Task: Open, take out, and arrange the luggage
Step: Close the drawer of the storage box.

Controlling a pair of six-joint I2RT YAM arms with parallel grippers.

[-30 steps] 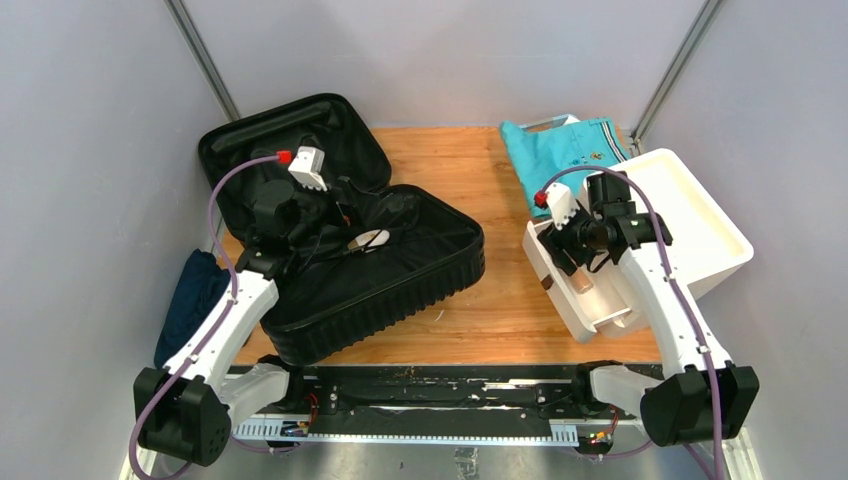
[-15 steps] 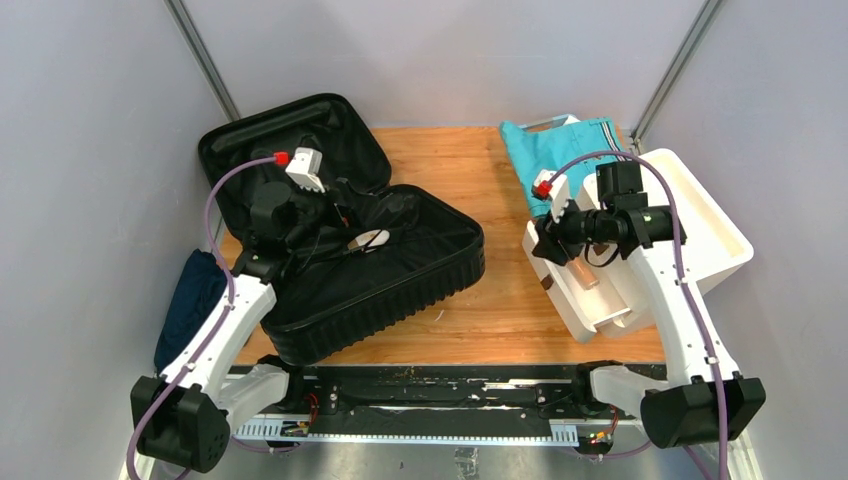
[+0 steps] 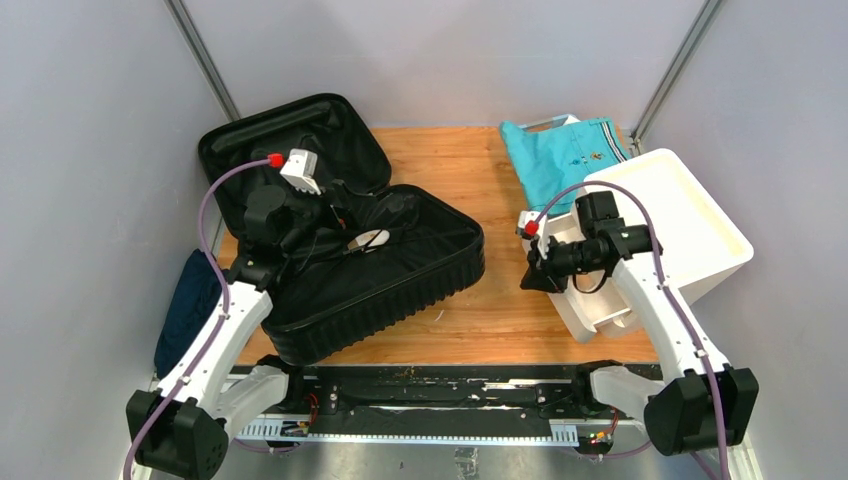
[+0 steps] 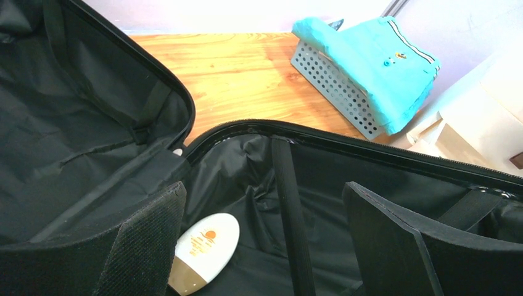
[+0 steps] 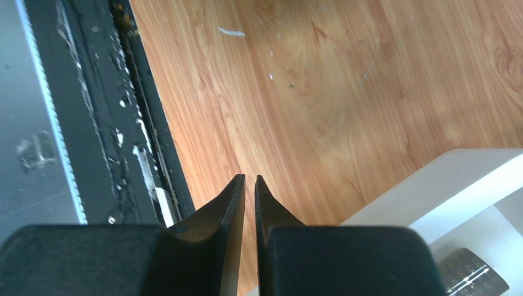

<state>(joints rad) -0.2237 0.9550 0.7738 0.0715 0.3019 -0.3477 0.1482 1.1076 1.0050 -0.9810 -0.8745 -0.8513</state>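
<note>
The luggage [image 3: 385, 298], a black ribbed hard-shell suitcase, lies open on the left of the table, its lid [image 3: 300, 125] folded back. A white oval bottle [image 3: 368, 240] with a tan cap rests on the black lining. My left gripper [image 3: 330, 228] hovers open over the suitcase's inside. In the left wrist view its fingers [image 4: 154, 234] stand wide apart, with the bottle [image 4: 203, 251] just inside the left one. My right gripper [image 3: 530, 277] hangs over bare wood beside the white drawer unit, and in the right wrist view the right gripper [image 5: 250, 179] is nearly closed with nothing in it.
A white drawer unit [image 3: 690, 215] lies at the right with one drawer [image 3: 605, 312] pulled out to the left. A light-blue mesh basket [image 4: 333, 80] with a folded teal shirt [image 3: 560, 150] stands at the back. A dark blue cloth [image 3: 190, 305] lies left of the suitcase.
My right gripper has come out of the white drawer, moved left and toward me over the wood, and closed. The left arm has shifted only slightly.
</note>
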